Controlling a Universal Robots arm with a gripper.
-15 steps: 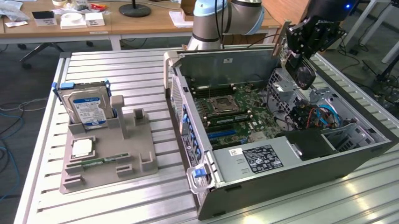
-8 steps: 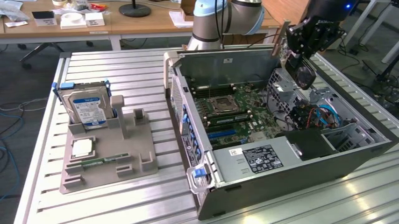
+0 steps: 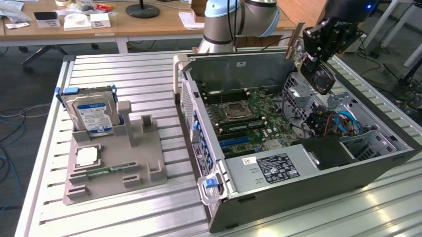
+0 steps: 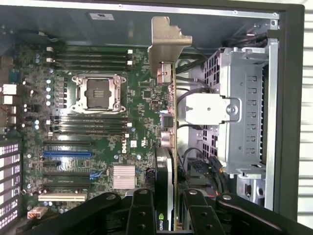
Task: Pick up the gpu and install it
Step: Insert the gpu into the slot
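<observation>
- The pincer (image 3: 315,58) is closed part-way on the gpu (image 3: 321,78), one finger on each flat face, and holds it clear of everything else.
- The gpu hangs in the air over the open computer case (image 3: 303,192), above its end on the exterior view's right; it sits in no slot.
- In the wrist view the pincer (image 4: 168,201) grips the gpu (image 4: 169,161) edge-on. Its silver bracket (image 4: 168,44) points toward the far case wall, over the line between the motherboard (image 4: 98,122) and the grey drive cage (image 4: 244,112).
- The case lies on its side, lid off, on a worktop (image 3: 132,79) of ribbed, silvery metal slats.
- On the exterior view's left, beside the case, a grey holder tray (image 3: 148,168) rests on the same worktop. A blue-labelled hard drive (image 3: 92,111) stands upright in it, with a processor chip (image 3: 87,157) and a green memory stick (image 3: 105,172) lying flat.
- Behind, a pale wooden worktop (image 3: 118,27) carries a tape roll (image 3: 76,18), small boxes and a black round stand base (image 3: 143,10).
- The floor is grey, with loose blue cables (image 3: 7,163) on the exterior view's left.
</observation>
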